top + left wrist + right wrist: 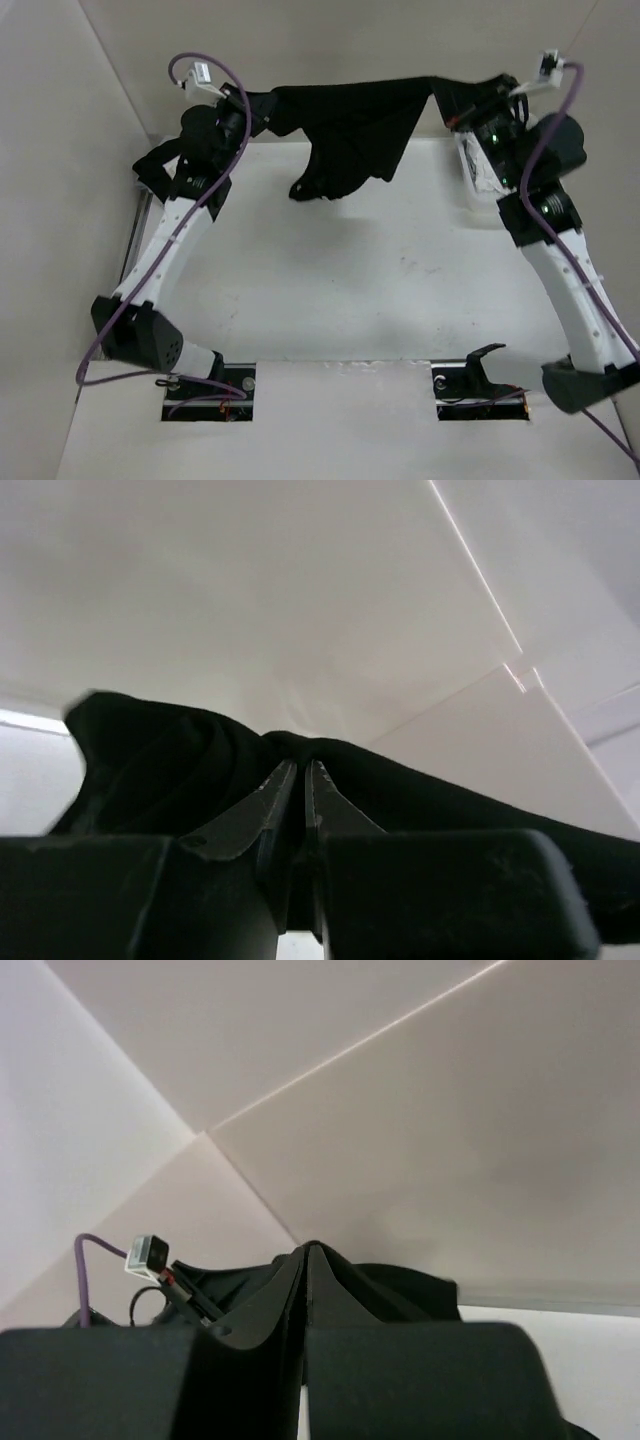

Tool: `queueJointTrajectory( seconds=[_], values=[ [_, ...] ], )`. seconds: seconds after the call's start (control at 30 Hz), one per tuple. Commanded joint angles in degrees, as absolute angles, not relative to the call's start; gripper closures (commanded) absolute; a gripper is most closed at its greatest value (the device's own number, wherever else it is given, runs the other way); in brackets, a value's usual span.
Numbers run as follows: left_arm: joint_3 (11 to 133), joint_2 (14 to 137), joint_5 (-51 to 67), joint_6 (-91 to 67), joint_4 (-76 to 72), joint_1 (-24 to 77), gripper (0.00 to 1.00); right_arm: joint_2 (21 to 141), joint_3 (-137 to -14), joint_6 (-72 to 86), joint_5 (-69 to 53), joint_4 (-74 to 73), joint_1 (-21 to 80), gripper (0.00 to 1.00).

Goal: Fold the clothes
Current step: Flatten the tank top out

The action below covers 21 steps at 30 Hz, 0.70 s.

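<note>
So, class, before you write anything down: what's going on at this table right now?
Two robot arms are holding one black top up between them. The left gripper is shut on one end and the right gripper is shut on the other. The cloth hangs stretched over the far side of the table, with its middle drooping. It is not yet laid flat or folded.

Plain, unpatterned black on the clothes (350,130), the same black on the left gripper (302,765) and the right gripper (307,1248). White shells with black joints on the left arm (175,235) and the right arm (585,295), purple on the cable (79,1265), a small green light (490,130) near the right wrist. Scuffed off-white on the table (330,290), pale beige-white on the walls (60,120).
</note>
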State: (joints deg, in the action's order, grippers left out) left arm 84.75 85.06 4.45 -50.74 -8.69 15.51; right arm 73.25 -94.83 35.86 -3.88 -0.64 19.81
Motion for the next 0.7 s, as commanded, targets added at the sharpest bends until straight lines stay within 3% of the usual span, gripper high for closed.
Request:
queueJointTrajectory(
  seconds=[0.0,0.13,0.27,0.33,0.47,0.67],
  values=[
    [76.15,76.4,2.21,-47.82,-6.68,16.47,0.92,65.42,-79.78,37.7,-5.02,1.39,22.71,0.97],
    [62.34,68.48,0.44,-45.62,-4.84,16.83,0.86,51.18,-52.96,41.3,1.75,6.32,29.03,0.97],
    [44.87,58.12,-2.62,-45.09,0.43,17.0,0.56,41.32,-29.84,47.79,4.73,5.2,40.62,0.97],
    [38.26,53.72,-5.09,-44.65,3.85,16.48,0.49,39.56,-22.09,52.01,8.86,2.3,45.63,0.96],
    [30.69,48.44,-7.99,-43.51,8.69,16.65,0.5,39.46,-16.88,56.07,14.76,-3.32,50.75,0.96],
    [24.35,48.07,-15.81,-42.54,15.38,19.55,0.55,40.25,-17.75,56.42,18.8,-9.92,49.44,0.94]
  ],
)
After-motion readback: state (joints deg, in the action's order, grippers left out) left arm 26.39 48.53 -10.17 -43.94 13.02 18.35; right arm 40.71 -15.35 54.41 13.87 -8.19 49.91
